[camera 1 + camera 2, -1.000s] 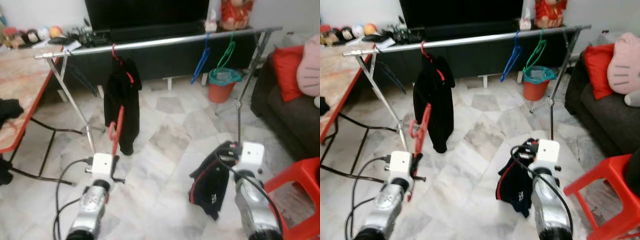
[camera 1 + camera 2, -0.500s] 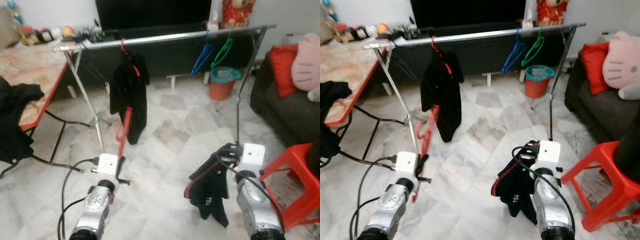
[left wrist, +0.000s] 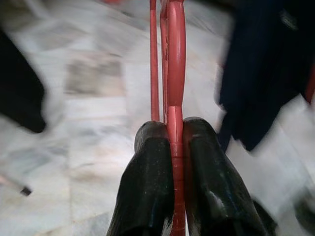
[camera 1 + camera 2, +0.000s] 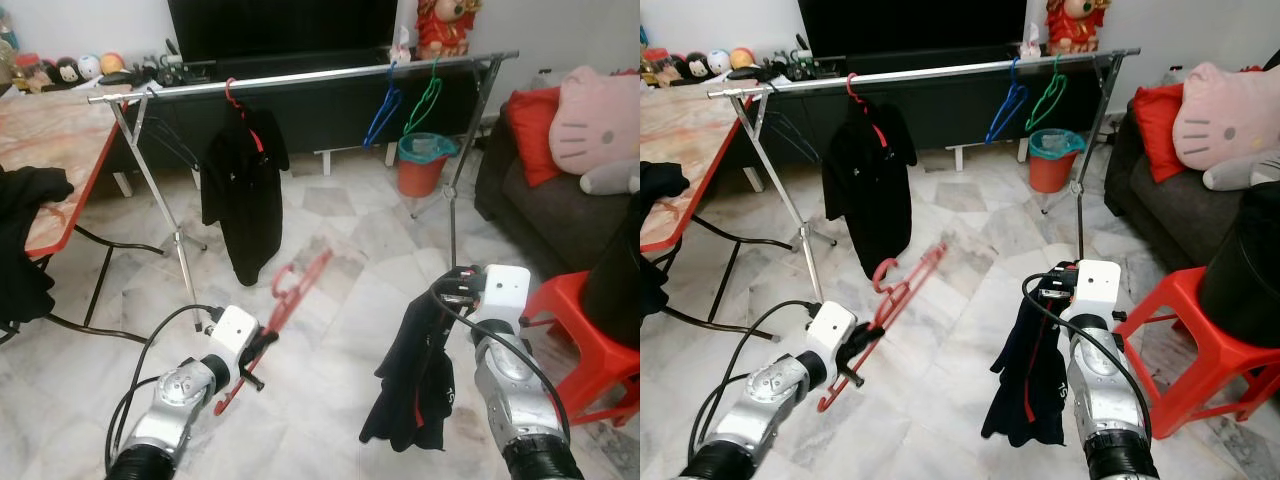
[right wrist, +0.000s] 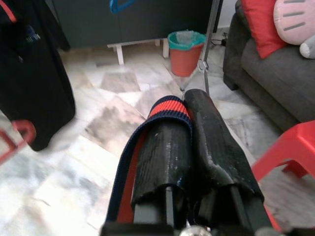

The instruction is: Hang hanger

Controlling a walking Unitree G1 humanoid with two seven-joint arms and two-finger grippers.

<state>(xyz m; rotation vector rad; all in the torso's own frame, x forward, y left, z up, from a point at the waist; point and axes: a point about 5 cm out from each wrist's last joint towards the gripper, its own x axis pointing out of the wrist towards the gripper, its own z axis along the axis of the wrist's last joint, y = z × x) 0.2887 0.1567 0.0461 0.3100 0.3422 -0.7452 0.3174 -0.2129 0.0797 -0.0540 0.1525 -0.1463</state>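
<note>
My left gripper (image 4: 262, 343) is shut on a red hanger (image 4: 295, 290), which slants up and to the right over the floor; its fingers (image 3: 152, 162) pinch the hanger's bar (image 3: 175, 73). My right gripper (image 4: 450, 290) is shut on a black garment (image 4: 415, 385) that hangs limp beside the arm. Its red and navy collar band (image 5: 165, 110) wraps over one finger. A silver clothes rail (image 4: 300, 77) stands further off, carrying a black shirt (image 4: 240, 190) on a red hanger, a blue hanger (image 4: 382, 105) and a green hanger (image 4: 425, 95).
A red-edged table (image 4: 50, 150) with a dark cloth (image 4: 25, 240) draped over it is at the left. At the right are a red stool (image 4: 590, 330) and a dark sofa (image 4: 545, 190) with cushions. An orange bin (image 4: 418, 165) sits behind the rail.
The red hanger has tipped from nearly upright to slanting right, toward the garment. The black garment now hangs longer from the right gripper. The camera view has shifted.
</note>
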